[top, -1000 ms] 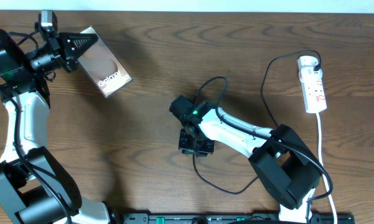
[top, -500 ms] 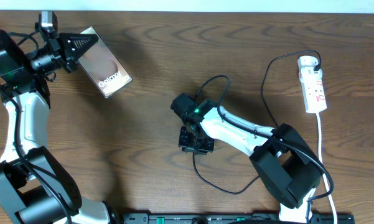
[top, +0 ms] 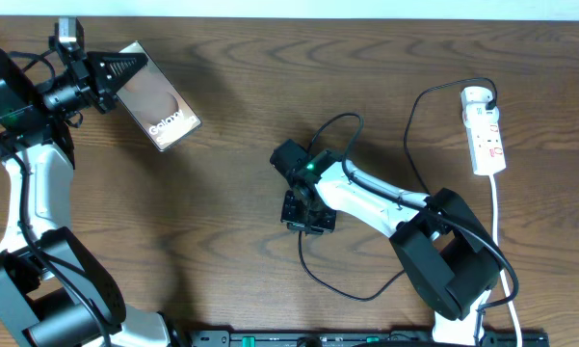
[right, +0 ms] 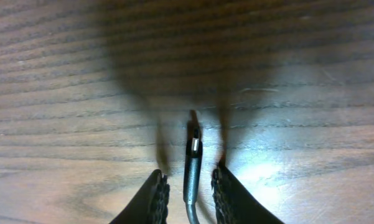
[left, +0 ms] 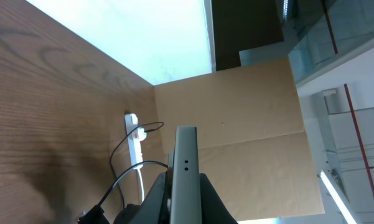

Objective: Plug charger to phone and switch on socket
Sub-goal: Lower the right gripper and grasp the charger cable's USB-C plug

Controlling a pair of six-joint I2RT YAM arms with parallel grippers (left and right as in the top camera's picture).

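Charger point(right: 193, 155) tip lies mid-bench point(top: 222, 241), straddled by the right tool point(top: 306, 214) — narrow, a gap each side, not yet gripping. The phone point(top: 159, 96) sits far left, clamped in the left tool point(top: 111, 75). Step: grasping the plug; next — pinch it squarely and align it with the phone's port.

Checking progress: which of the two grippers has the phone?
The left gripper, clamped on the phone by its edge; the right gripper has open jaws straddling the charger tip.
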